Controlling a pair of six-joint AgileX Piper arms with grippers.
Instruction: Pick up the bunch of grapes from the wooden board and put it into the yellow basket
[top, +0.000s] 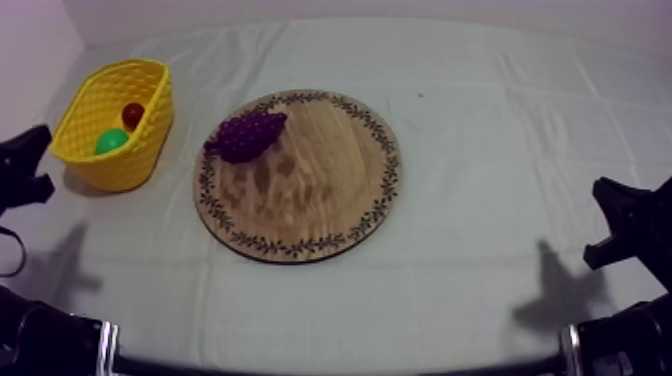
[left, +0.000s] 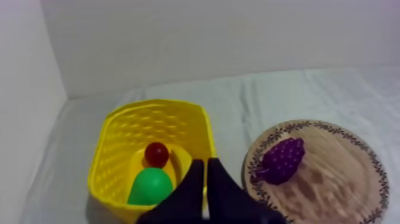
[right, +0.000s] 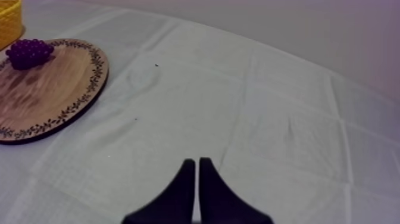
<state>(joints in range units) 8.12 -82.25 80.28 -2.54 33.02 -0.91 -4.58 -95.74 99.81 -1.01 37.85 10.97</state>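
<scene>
One grape bunch (top: 246, 135) on board (top: 320, 195); basket (top: 125, 168): three fruits (top: 132, 114); left claw (left: 205, 162), right claw (right: 196, 161) narrow.

1. A small red fruit (top: 133, 114) sits just behind a green toy fruit (top: 111, 141), the two touching.
2. A creased grey-white desk cloth (top: 480, 150) spreads beneath.
3. A pale wall (left: 208, 42) rises behind.

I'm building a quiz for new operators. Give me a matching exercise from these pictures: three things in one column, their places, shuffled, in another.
Things:
1. bunch of grapes
2. small red fruit
3. right gripper

Places:
A. inside the yellow basket
B. right of the wooden board, jaws shut
C. on the wooden board

Pairs: 1-C, 2-A, 3-B.
</scene>
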